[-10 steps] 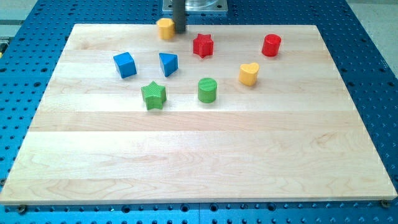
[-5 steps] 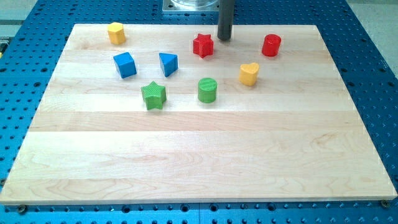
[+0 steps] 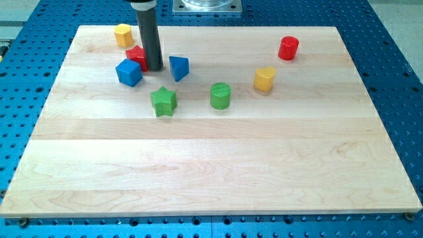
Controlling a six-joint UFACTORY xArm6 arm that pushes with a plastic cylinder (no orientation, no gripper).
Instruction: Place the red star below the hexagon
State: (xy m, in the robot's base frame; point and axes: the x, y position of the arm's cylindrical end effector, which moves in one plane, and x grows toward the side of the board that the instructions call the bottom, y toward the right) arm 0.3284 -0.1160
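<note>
Red star (image 3: 137, 55) touches my tip's (image 3: 154, 68) left.

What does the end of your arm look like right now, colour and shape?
My arm ends in a straight, smooth, dark grey round rod with no visible cables or markings. My tip is a plain blunt end. Behind it at the view's top sits a silvery metal base plate.

Star (image 3: 136, 55) btwn hexagon (image 3: 123, 34) above & cube (image 3: 129, 72) below, my tip (image 3: 154, 67) at its right

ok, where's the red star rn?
Upper left of the board: the red star sits below the yellow hexagon, touching the blue cube, with my tip at its right.
</note>
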